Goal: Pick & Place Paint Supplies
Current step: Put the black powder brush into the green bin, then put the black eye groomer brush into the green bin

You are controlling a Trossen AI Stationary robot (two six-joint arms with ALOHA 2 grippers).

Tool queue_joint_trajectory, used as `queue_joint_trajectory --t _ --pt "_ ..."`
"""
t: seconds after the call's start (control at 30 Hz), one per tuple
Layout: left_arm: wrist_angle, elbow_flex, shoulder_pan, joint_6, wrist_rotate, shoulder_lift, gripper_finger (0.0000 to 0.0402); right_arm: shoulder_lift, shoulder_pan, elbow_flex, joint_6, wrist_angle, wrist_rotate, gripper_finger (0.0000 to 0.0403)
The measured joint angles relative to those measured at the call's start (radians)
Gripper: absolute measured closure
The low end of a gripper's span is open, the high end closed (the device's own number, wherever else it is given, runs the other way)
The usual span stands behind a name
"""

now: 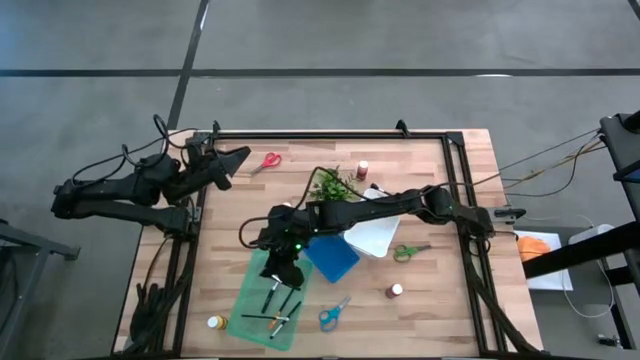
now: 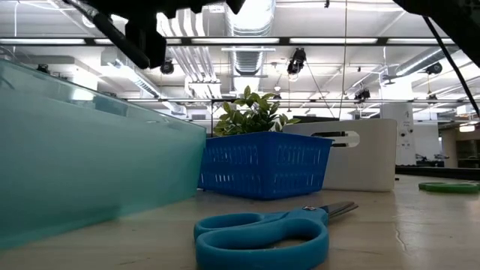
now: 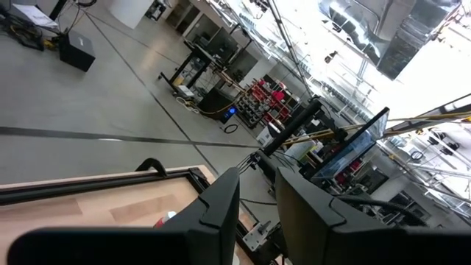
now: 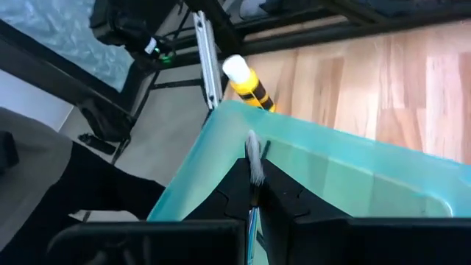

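My right gripper (image 1: 282,272) reaches from the table's right side over the far end of the green see-through tray (image 1: 250,305) and is shut on a thin brush (image 4: 255,160) with a pale bristle tip. In the low view it hangs at the top (image 2: 150,34) above the tray's wall (image 2: 90,157). Several dark-handled brushes (image 1: 272,318) lie flat in the tray. Blue scissors (image 1: 333,314) lie on the table right of the tray, also in the low view (image 2: 262,232). My left gripper (image 1: 238,157) waits open at the far left corner, touching nothing. My right gripper pinches the thin brush between its two fingers (image 4: 234,193), just behind the bristle end (image 4: 254,151), which sticks out past the fingertips. The fingers slant down from above, along the brush. The brush is over the tray's inside; whether its tip touches the tray cannot be told.
A blue basket (image 1: 332,257) and a white basket (image 1: 375,236) sit right of the tray, a leafy plant (image 1: 335,185) beyond them. Red scissors (image 1: 267,161), green scissors (image 1: 410,251), a white-capped red bottle (image 1: 362,170), another bottle (image 1: 396,291) and a yellow bottle (image 1: 214,322) lie around.
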Motion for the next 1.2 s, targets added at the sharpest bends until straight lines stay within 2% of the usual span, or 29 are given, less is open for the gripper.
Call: queue_joint_trajectory --t 0.37,0.77,0.87,1.0,1.2 --pt "0.005 0.0 0.007 0.016 0.0 0.0 0.0302 -0.008 0.0 -0.002 -0.03 -0.024 0.001 0.0388" --pt "0.005 0.0 0.007 0.026 0.0 0.0 0.0302 -0.008 0.0 -0.004 -0.013 -0.025 0.001 0.026" --pt "0.005 0.0 0.007 0.026 0.0 0.0 0.0302 -0.012 0.0 -0.004 -0.013 -0.045 0.001 0.0238" --pt "0.005 0.0 0.007 0.026 0.0 0.0 0.0302 -0.036 -0.006 -0.004 -0.034 -0.155 0.003 0.0226" --pt "0.005 0.0 0.01 0.026 0.0 0.0 0.0302 -0.119 -0.025 -0.004 -0.127 -0.318 0.162 0.0225"
